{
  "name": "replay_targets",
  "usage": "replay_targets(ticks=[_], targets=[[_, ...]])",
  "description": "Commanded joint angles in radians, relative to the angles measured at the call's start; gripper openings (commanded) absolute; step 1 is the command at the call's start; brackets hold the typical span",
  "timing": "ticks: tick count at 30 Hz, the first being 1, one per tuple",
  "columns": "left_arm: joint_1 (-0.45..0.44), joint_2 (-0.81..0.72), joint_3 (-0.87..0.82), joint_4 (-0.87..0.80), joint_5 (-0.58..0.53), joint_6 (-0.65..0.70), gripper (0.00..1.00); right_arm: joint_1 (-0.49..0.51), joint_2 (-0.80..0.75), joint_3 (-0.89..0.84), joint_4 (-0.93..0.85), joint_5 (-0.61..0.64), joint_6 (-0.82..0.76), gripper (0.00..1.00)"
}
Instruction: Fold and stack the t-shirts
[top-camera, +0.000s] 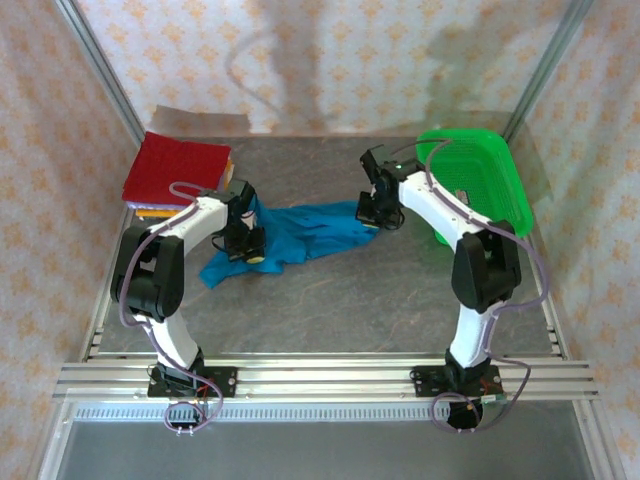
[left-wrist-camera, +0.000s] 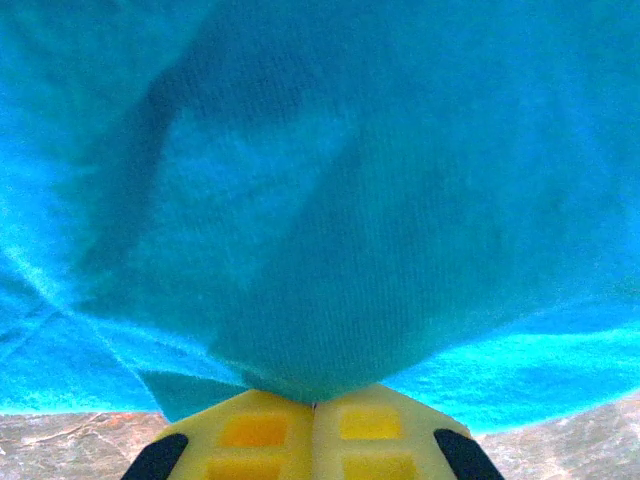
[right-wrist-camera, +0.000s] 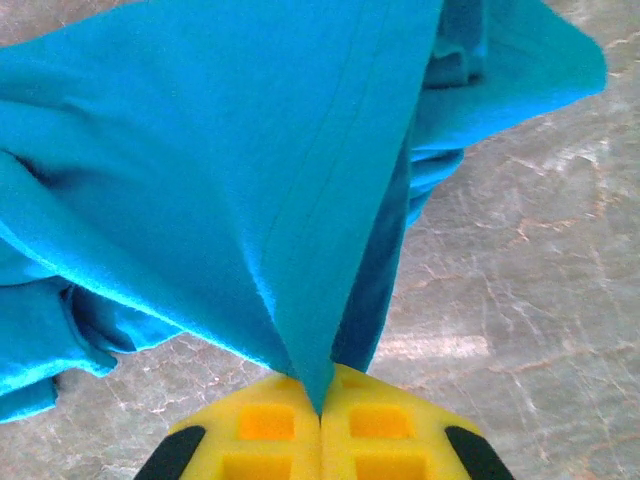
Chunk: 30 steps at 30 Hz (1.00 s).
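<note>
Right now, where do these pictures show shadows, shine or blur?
Top view: even light, faint grey shadows on the patterned back wall. Left wrist view: the teal shirt sits very close, soft-focused, darker in its folds. Right wrist view: a pale sheen on the table.

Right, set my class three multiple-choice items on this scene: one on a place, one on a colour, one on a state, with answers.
1. Where does the green basket stand on the table? A far right; B far left; C near middle.
2. What colour tops the folded stack? A yellow; B dark red; C white.
3. How are the left tool and right tool? A both open; B both shut on the teal shirt; C one holding the basket.
Answers: 1 A, it sits far right in the top view; 2 B, dark red lies uppermost; 3 B, each wrist view shows cloth pinched in a closed tool.
</note>
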Motion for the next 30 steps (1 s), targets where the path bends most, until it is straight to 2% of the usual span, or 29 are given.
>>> replay_targets(ticks=[1,8,12,16,18,21,24,28,30], targets=[[-0.043,-0.101,0.068,-0.060,-0.002,-0.021,0.00,-0.010,-0.102,-0.027,-0.075,0.053,-0.010,0.00],[-0.250,-0.178,0.156,-0.130,0.017,-0.144,0.00,-0.030,-0.272,-0.099,-0.124,0.071,0.000,0.00],[-0.370,-0.140,0.145,0.004,0.093,-0.250,0.00,-0.052,-0.323,-0.146,-0.114,0.053,0.014,0.00],[-0.470,-0.008,0.167,0.114,0.185,-0.309,0.00,-0.082,-0.313,-0.172,-0.095,0.044,0.009,0.00],[-0.506,0.035,0.190,0.109,0.181,-0.297,0.18,-0.086,-0.301,-0.177,-0.091,0.052,0.002,0.00],[-0.527,0.034,0.223,0.063,0.124,-0.257,0.32,-0.090,-0.288,-0.182,-0.094,0.055,-0.008,0.00],[-0.522,-0.017,0.237,0.012,0.047,-0.219,0.39,-0.094,-0.284,-0.199,-0.082,0.052,-0.010,0.00],[-0.481,-0.088,0.217,-0.096,-0.086,-0.173,0.39,-0.094,-0.278,-0.207,-0.076,0.044,-0.009,0.00],[-0.438,-0.139,0.145,-0.070,-0.091,-0.182,0.39,-0.094,-0.276,-0.206,-0.070,0.041,-0.009,0.00]])
